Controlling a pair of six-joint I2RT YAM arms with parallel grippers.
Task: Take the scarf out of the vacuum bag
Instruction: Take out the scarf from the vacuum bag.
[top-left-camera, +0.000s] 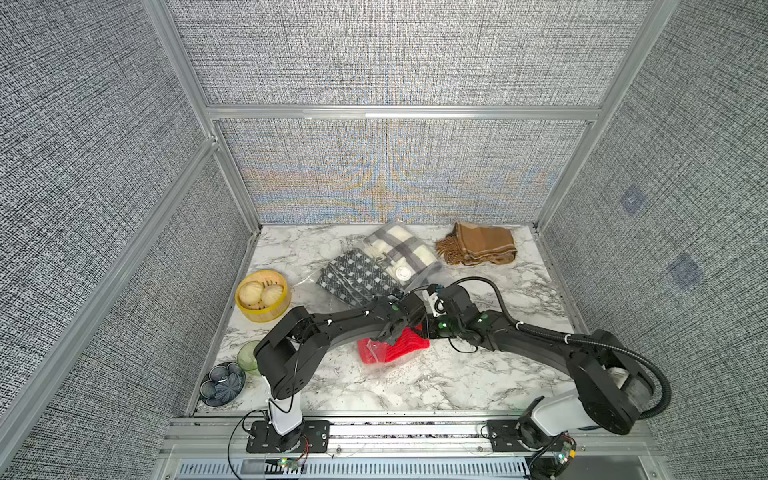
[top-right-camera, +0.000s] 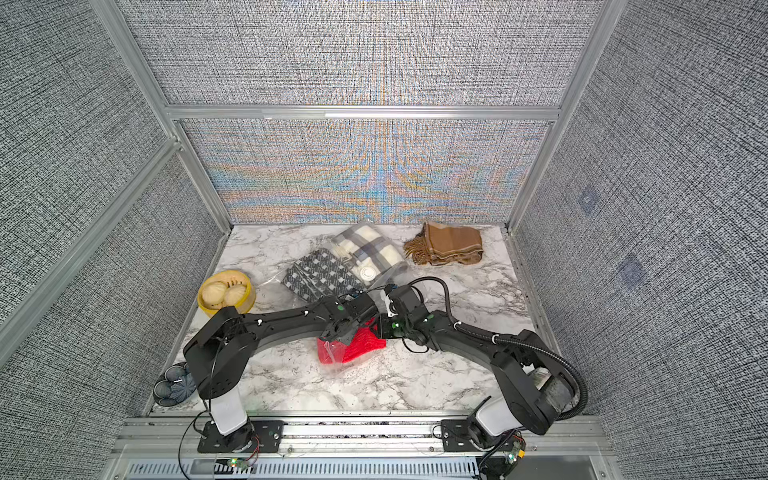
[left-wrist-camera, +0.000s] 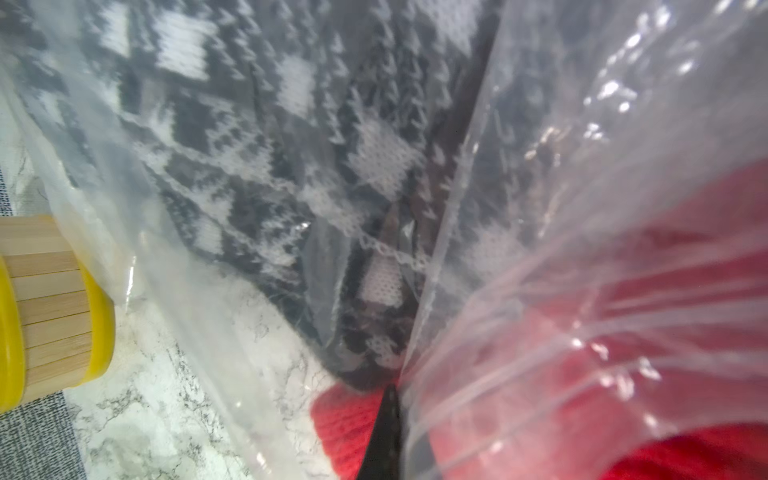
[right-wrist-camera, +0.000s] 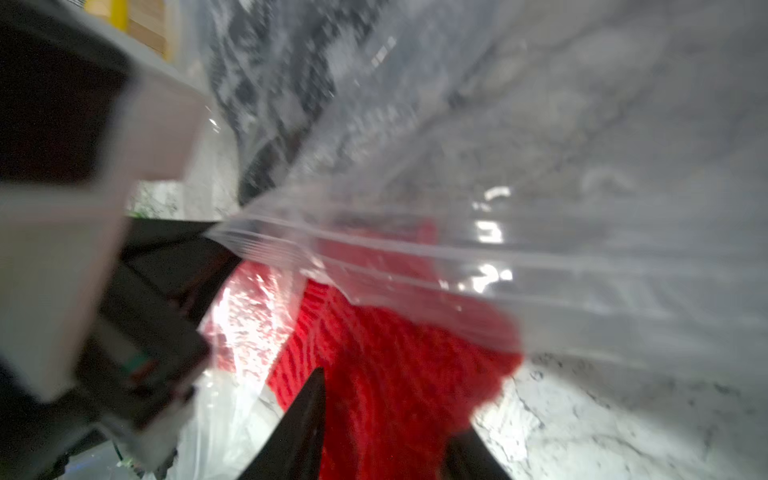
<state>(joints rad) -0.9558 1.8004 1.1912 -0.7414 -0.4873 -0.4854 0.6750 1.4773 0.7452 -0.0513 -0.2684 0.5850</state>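
Holding the mouth high matters here: left hand (left-wrist-camera: 386, 415) is clenched on the vacuum bag (right-wrist-camera: 540, 257) zip edge. Right hand (right-wrist-camera: 390, 411) has its jaws apart, straddling the red scarf (top-left-camera: 409, 343), which lies half out of that mouth. Grip deep, drag straight out.

Grey woven wall panels (top-left-camera: 395, 50), aluminium frame (top-left-camera: 403, 112), marble-patterned tabletop (top-left-camera: 415, 386).

— What sort of place was it?
— A robot lab cell, I'd say. Grey woven panels (top-left-camera: 399, 54) in an aluminium frame (top-left-camera: 399, 112) walled in my marble-patterned bench (top-left-camera: 415, 390), and my two arms (top-left-camera: 340, 326) were bolted to a metal rail (top-left-camera: 415, 432) along its front edge.
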